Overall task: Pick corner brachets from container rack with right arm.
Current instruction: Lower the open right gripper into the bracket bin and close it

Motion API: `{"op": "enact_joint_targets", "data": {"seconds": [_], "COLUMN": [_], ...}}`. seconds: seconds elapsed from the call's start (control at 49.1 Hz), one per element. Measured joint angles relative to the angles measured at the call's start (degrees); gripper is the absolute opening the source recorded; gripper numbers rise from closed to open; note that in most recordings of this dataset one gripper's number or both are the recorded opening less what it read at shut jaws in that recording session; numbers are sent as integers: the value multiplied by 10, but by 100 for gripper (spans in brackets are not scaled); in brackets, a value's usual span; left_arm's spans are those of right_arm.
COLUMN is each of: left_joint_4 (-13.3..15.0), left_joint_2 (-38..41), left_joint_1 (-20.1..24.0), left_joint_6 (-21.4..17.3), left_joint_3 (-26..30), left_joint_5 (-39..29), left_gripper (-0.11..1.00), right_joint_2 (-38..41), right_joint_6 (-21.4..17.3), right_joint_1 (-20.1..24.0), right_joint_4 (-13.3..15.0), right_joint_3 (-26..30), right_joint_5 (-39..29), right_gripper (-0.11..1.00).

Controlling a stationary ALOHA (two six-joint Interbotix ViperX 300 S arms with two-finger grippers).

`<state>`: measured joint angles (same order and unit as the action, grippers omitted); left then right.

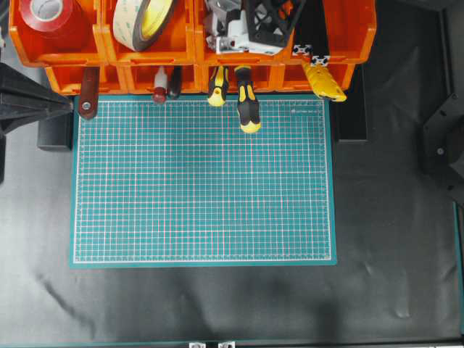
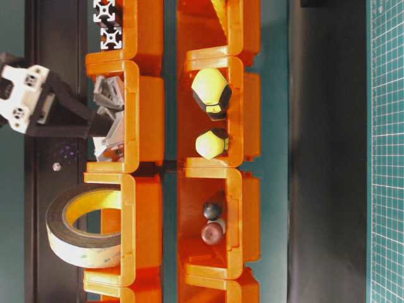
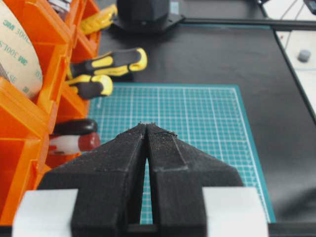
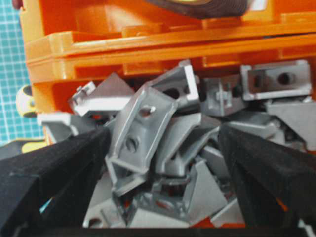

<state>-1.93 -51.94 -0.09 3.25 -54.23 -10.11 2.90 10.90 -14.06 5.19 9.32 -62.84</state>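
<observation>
Right end effector (image 4: 163, 163) spread wide over corner brachets (image 4: 148, 133) in container rack (image 4: 123, 44) — nothing gripped, left end effector (image 3: 147, 129) closed

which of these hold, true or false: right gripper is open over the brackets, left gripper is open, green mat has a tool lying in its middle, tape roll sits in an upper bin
1. The right gripper is open above the corner brachets. True.
2. The left gripper is open. False: its jaws are shut together.
3. A tool lies in the middle of the green mat. False: only screwdriver handles overhang its top edge.
4. A tape roll sits in an upper bin of the container rack. True.
</observation>
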Motion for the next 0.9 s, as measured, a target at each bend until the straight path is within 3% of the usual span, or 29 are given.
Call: {"op": "enact_joint_targets", "data": {"seconds": [0.367, 0.428, 0.57, 0.896], "left_joint_4": [0, 0, 0, 0], "left_joint_2": [0, 0, 0, -3], "left_joint_1": [1, 1, 0, 2], "left_joint_6": [1, 1, 1, 1], "left_joint_3": [1, 1, 1, 1], "left_joint_5": [0, 0, 1, 0], "left_gripper": [0, 0, 0, 0], "right_joint_2": [0, 0, -1, -3], "right_joint_6": [-7, -13, -31, -41], "right_joint_1": [0, 0, 3, 8], "right_joint_4": [-2, -3, -3, 0], "right_joint_3": [-3, -3, -2, -3], "right_joint_5": [2, 3, 4, 16], "right_gripper": [81, 75, 48, 48]}}
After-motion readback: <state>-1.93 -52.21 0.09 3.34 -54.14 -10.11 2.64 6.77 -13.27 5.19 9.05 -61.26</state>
